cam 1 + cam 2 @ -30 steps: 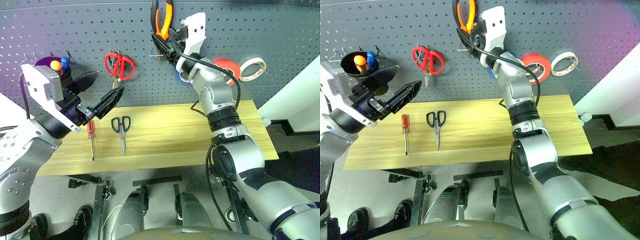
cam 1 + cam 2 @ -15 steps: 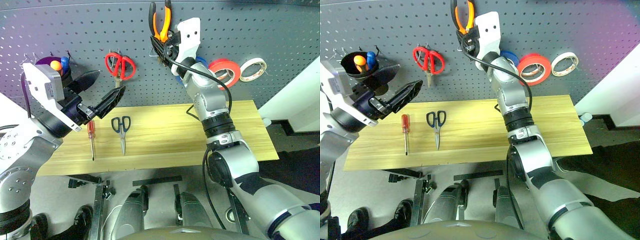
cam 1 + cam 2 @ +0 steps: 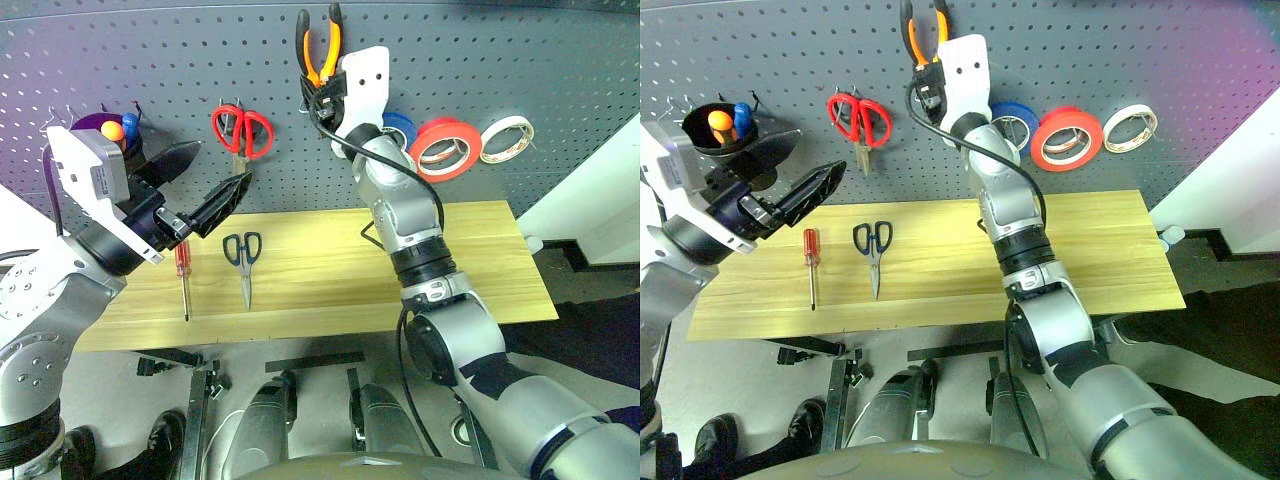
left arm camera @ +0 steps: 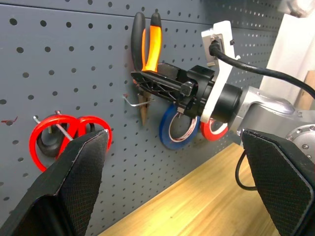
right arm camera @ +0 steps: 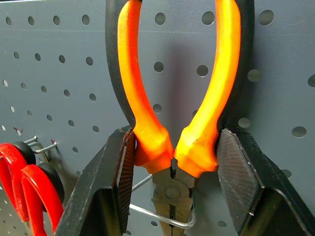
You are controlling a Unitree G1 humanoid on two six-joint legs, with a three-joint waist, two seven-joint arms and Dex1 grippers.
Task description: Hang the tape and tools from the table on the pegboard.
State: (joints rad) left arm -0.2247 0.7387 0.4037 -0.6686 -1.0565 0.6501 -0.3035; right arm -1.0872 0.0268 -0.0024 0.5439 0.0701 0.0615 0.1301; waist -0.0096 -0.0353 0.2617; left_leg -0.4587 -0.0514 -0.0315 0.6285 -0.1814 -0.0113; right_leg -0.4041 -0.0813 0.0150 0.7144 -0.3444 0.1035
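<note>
- The right hand (image 5: 173,162) grips the pliers (image 5: 172,98) by the handles near the pivot, nose down against the pegboard (image 3: 520,60), at a wire hook (image 5: 157,214).
- Seat the pliers on the hook before letting go; release slowly.
- The left hand (image 3: 205,185) hangs spread wide and empty above the desk (image 3: 330,270).
- Scissors (image 3: 243,262) and screwdriver (image 3: 183,277) lie on the desk; the tape (image 3: 445,148) already hangs.

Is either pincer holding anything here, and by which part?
The right pincer grips the pliers at the lower ends of the orange handles, by the pivot, against the pegboard. The left pincer is open, empty.
</note>
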